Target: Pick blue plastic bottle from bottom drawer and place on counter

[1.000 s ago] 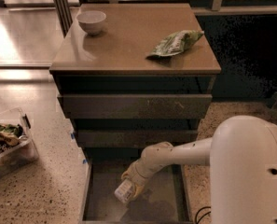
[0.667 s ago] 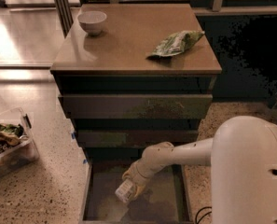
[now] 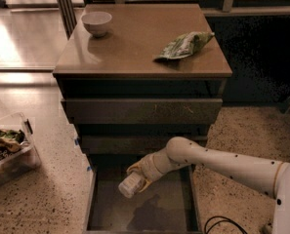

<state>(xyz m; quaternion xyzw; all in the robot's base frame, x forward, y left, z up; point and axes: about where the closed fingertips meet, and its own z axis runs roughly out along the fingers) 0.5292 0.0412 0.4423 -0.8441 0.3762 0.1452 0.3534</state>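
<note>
The bottom drawer (image 3: 174,208) is pulled open below the dark cabinet, its grey-brown floor bare. My gripper (image 3: 140,177) reaches in from the right on a white arm and is shut on the blue plastic bottle (image 3: 130,185), a small pale bottle held tilted, its end pointing down-left above the drawer floor. The bottle casts a shadow on the floor below it. The counter (image 3: 134,40) is the glossy brown top of the cabinet, well above the gripper.
A small white bowl (image 3: 96,22) stands at the counter's back left and a green foil snack bag (image 3: 185,45) lies at its right. Two closed drawer fronts (image 3: 142,111) sit above the open drawer. A clear bin (image 3: 8,147) of items stands on the floor at left.
The gripper with the bottle has risen a little off the drawer floor. Bowl and bag have not moved.
</note>
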